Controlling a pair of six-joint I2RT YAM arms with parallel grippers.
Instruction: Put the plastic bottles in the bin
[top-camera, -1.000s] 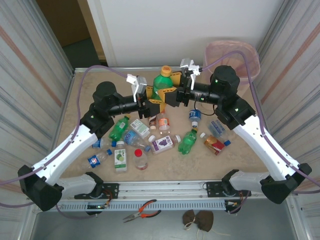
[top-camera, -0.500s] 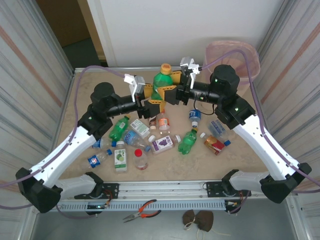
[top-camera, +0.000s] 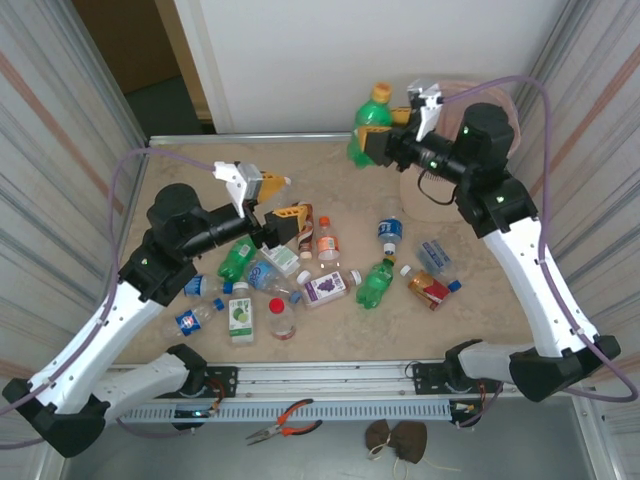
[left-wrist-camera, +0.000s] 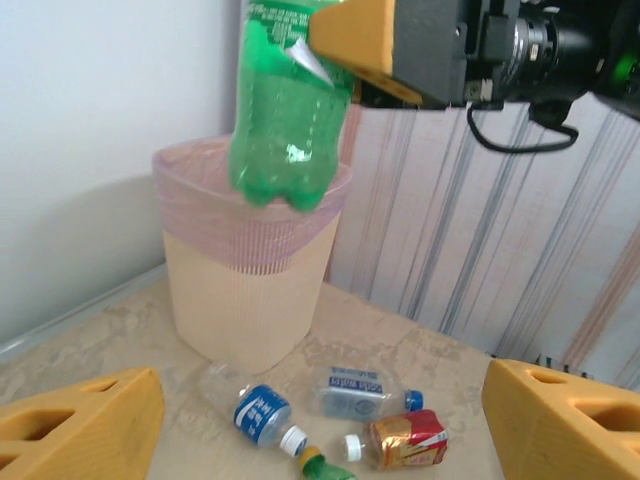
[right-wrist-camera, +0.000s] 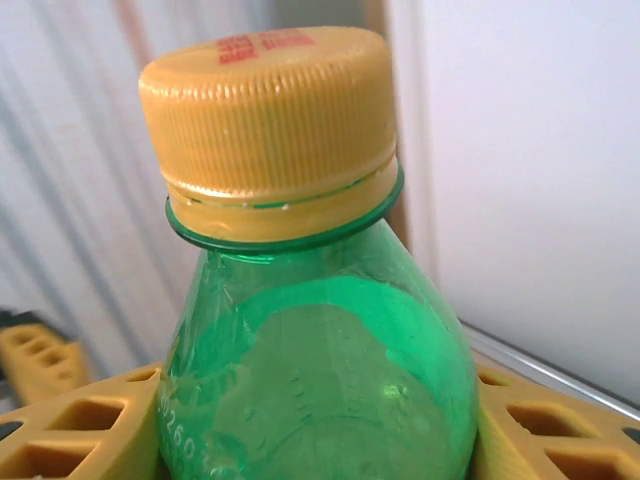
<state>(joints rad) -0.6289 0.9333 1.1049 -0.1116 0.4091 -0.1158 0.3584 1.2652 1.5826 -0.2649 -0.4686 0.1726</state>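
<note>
Right hand (top-camera: 376, 140) is clamped on the green bottle (top-camera: 371, 113), with yellow fingers (right-wrist-camera: 85, 430) pressing either side of the body just under the shoulder. The bottle is upright, yellow cap (right-wrist-camera: 268, 100) on top. It hangs high, close beside the bin (left-wrist-camera: 250, 300), its base about level with the pink rim. Whether it is truly over the mouth, I can't tell.

My read on the bottle: it looks empty, so light, thin-walled and springy. It's smooth enough to slide under a soft squeeze and likely to buckle under a hard one. The stiff zone is up by the shoulder and neck, and that's roughly where it's held, a sound place, I'd say. A drop shouldn't hurt it.

Left hand (top-camera: 282, 197) is wide open with nothing in it. It hovers well away from the bin, over the heap of other bottles (top-camera: 325, 288) lying on the surface (top-camera: 470, 320). Three more lie at the bin's foot: a blue-labelled one (left-wrist-camera: 263, 412), a clear one (left-wrist-camera: 362, 388) and a red-labelled one (left-wrist-camera: 405, 440).

Views now. The right wrist camera gives the cap ridges, the red print and the fingers' seat on the plastic, but not the bin. The left wrist camera supplies that: bottle base against rim, side on. The top camera adds the spread of bottles yet to go, though there the right arm covers much of the bin.
</note>
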